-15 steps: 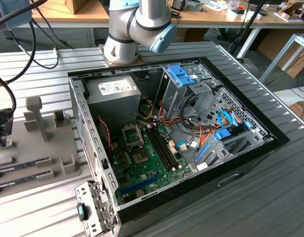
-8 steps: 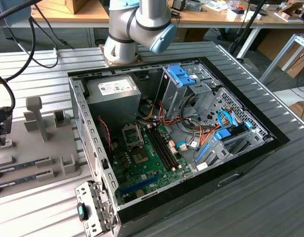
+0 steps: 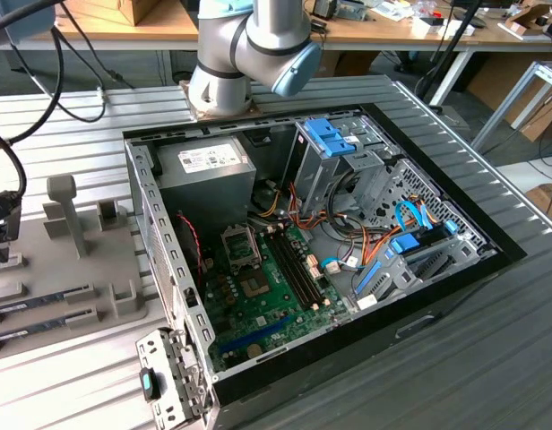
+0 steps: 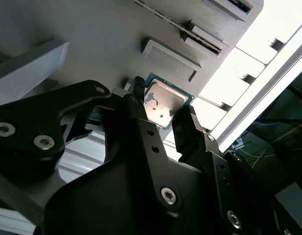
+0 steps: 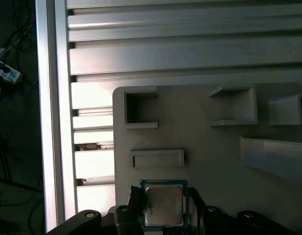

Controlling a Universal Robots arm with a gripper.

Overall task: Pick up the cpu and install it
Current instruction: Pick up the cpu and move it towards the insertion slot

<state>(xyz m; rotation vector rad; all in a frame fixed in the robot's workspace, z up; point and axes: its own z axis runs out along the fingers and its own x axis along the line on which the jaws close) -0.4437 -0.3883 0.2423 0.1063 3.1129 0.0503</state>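
Your claw [image 5: 163,201] pinches the cpu [image 5: 163,206] by two opposite edges, one dark finger [image 5: 135,199] pressed against each side. The cpu, silvery top up with a thin green rim, is held above the grey parts tray [image 5: 205,147], squarely between the fingertips in both wrist views.

You have the cpu [image 5: 163,205] showing a silvery top, faintly smudged, framed by a thin green edge. Your claw [image 4: 160,105] is black with pale metal screw heads. The holder plate [image 5: 214,147] is plain matte grey, and the surface [image 3: 473,376] is silver-grey, striped by long parallel ribs. In the exterior view the computer case [image 3: 366,345] is black, its board [image 3: 258,296] green, the power-supply box [image 3: 209,166] grey, the drive latches [image 3: 330,136] blue, the cables [image 3: 298,215] orange, and the arm's joint cap [image 3: 292,70] light blue.
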